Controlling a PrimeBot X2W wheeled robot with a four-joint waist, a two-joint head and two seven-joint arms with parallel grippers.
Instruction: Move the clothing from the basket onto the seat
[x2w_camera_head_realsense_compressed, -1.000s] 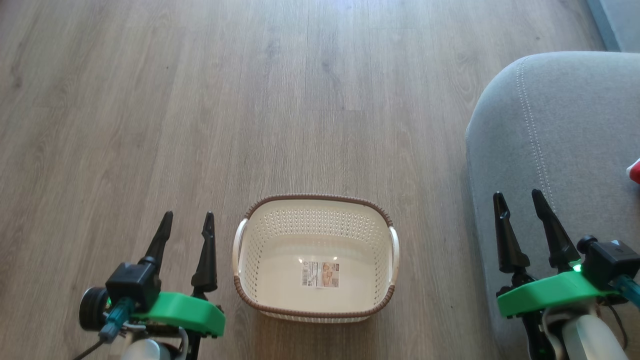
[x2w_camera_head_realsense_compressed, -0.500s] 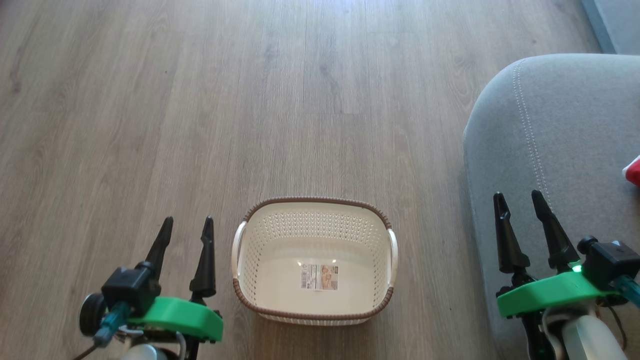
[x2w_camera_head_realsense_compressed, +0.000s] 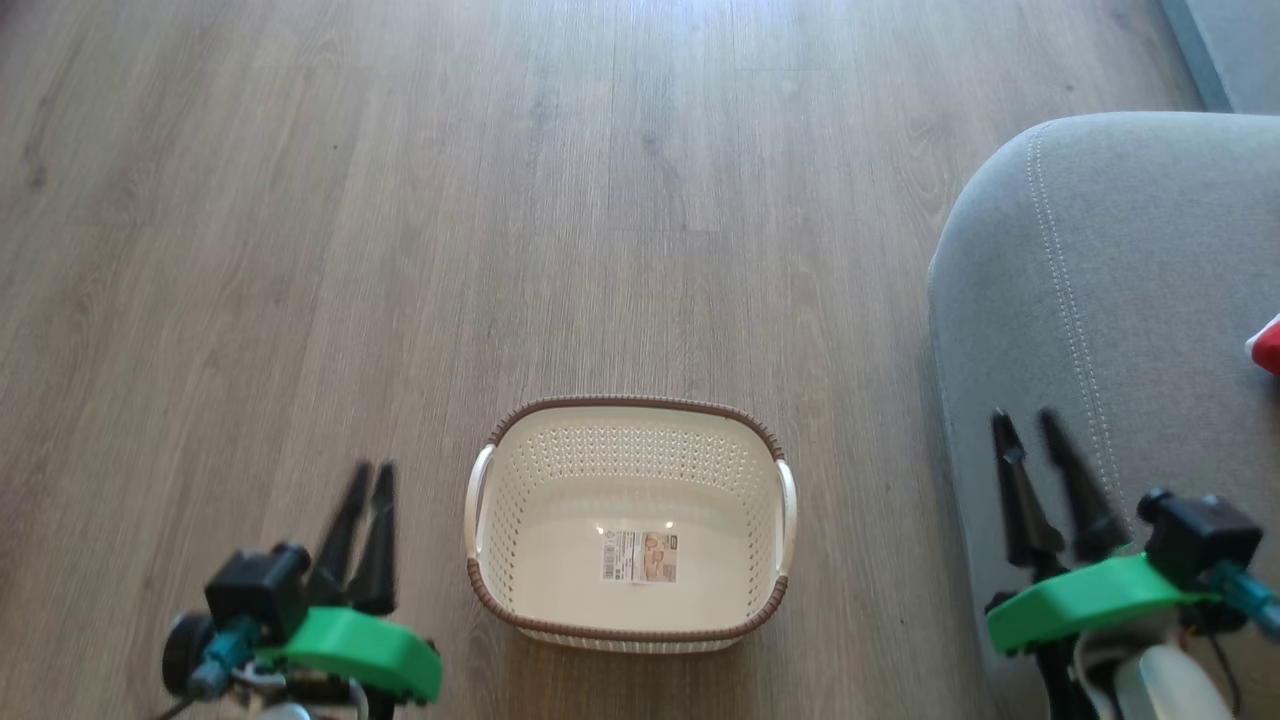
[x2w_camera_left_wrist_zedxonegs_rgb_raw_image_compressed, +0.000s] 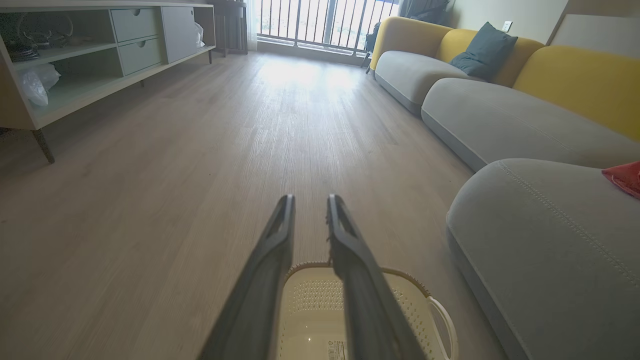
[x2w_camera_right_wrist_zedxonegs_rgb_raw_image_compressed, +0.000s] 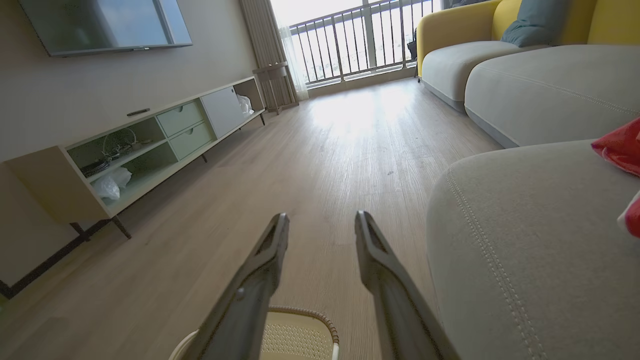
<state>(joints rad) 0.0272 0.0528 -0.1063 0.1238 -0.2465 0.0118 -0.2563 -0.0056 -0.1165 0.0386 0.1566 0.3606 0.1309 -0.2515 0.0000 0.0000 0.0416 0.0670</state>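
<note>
The left gripper (x2w_camera_head_realsense_compressed: 368, 468) is hovering over the wooden floor (x2w_camera_head_realsense_compressed: 300, 250) just left of the laundry basket (x2w_camera_head_realsense_compressed: 630, 403), its two dark fingers standing a narrow gap apart and gripping nothing. The basket is sitting upright on the floor between the two arms, showing only a paper label (x2w_camera_head_realsense_compressed: 640, 556) on its bottom. The right gripper (x2w_camera_head_realsense_compressed: 1020, 415) is hanging above the near edge of the grey seat (x2w_camera_head_realsense_compressed: 1100, 300), its fingers spread a little wider and holding nothing. The red clothing (x2w_camera_head_realsense_compressed: 1268, 345) is lying on the seat, with only a corner showing at the far right edge.
</note>
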